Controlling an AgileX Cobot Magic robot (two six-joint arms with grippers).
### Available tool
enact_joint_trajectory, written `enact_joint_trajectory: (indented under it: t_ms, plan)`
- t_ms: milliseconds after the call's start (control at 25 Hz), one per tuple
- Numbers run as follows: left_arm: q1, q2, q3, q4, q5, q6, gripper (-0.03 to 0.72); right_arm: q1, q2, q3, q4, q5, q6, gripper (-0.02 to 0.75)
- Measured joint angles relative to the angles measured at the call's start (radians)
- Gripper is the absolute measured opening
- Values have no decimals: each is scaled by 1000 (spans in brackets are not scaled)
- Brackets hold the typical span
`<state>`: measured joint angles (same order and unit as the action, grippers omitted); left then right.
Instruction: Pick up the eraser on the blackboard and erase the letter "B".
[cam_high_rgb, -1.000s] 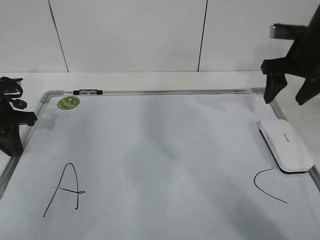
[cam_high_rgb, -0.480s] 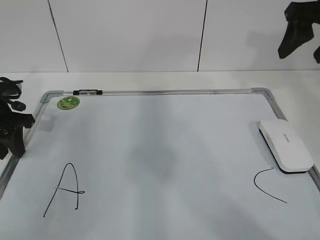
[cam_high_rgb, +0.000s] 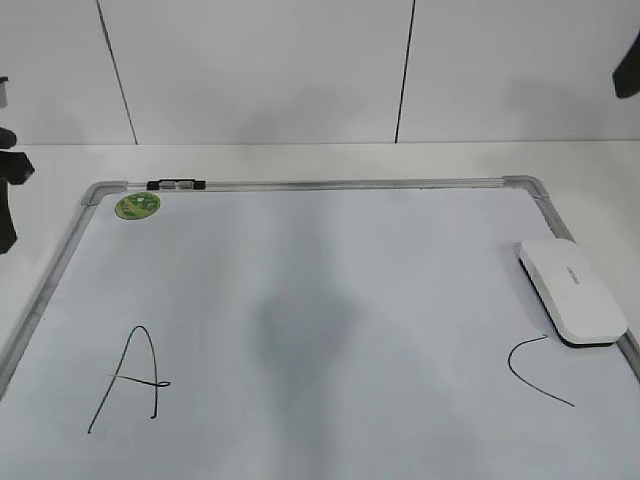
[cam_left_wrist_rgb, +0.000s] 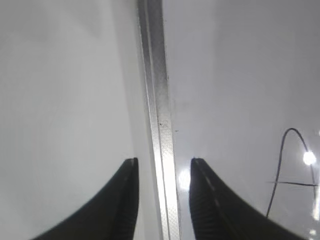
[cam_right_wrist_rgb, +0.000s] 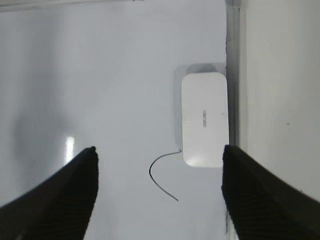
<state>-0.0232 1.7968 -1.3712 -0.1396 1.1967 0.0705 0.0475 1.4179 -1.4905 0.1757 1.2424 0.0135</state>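
eraser (cam_high_rgb: 571, 290) is sitting flat on the blackboard (cam_high_rgb: 320, 300), hard against its right frame rail, nothing gripping it. white oblong block, rounded corners, small grey lettering on top, dark strip showing along its underside. long axis is running along the right rail, far end near the top right corner, near end stopping just above the curved black stroke (cam_high_rgb: 538, 370). letter "A" (cam_high_rgb: 130, 380) is sitting lower left, green round sticker (cam_high_rgb: 137, 206) top left. middle of the board is looking blank, can't make out any "B" from here.

right gripper (cam_right_wrist_rgb: 159, 150) is hovering high over the eraser, fingers spread wide. left gripper (cam_left_wrist_rgb: 162, 165) is hanging over the left frame rail, fingers a small gap apart, holding nothing.

vs 1 s ago: both arms are lifting away, right one now nearly out of the exterior view at top right, left one only a sliver at the left edge. eraser hasn't moved
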Motion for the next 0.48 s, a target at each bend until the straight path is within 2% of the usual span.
enact_joint_trajectory:
  t_ms: [160, 480]
  plan:
    - [0, -115, 0, 2, 11, 0, 214, 0, -154, 148, -2, 4, 0, 592]
    - [0, -437, 18, 12, 30, 0, 210, 0, -510, 383, -40, 12, 0, 591]
